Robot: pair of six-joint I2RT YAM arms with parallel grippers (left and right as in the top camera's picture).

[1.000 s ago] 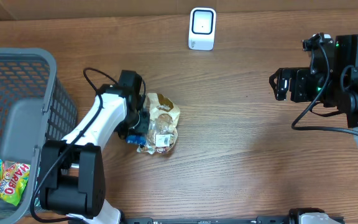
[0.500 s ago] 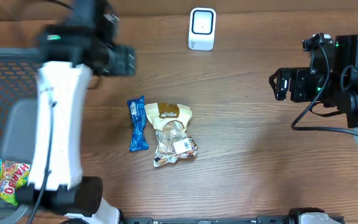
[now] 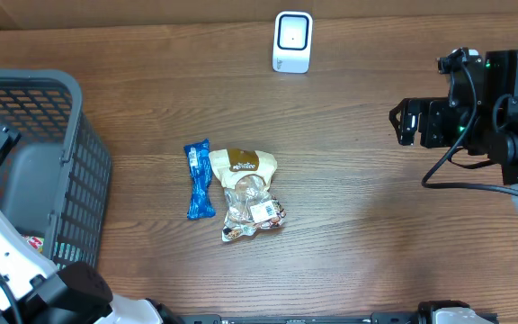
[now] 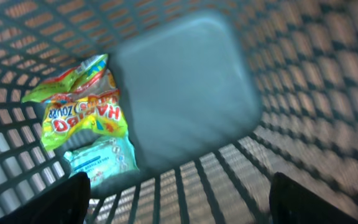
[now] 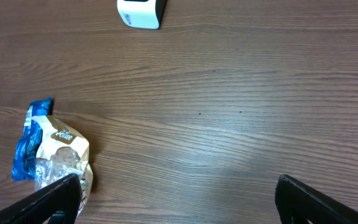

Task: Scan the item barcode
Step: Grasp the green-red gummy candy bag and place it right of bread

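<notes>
Overhead: at 9 o'clock one grey mesh basket (image 3: 70, 135), left end effector (image 4: 180, 202) over it, spread wide, empty. Centre of woodgrain worktop (image 3: 376, 225): two packets side by side, slim blue wrapper (image 3: 198, 180), crinkly clear pouch (image 3: 245, 193). At 12, one white rounded scanner (image 3: 292, 41). At 3, right end effector (image 5: 179, 199) fully spread, empty.

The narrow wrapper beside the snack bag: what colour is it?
The wrapper is blue, clearest in the overhead view.

A brown wood-grain tabletop (image 3: 376, 225) fills the view, its grain running from 9 to 3 o'clock; a paler tan band (image 3: 133, 11) borders it at 12 o'clock, under soft, even light
</notes>
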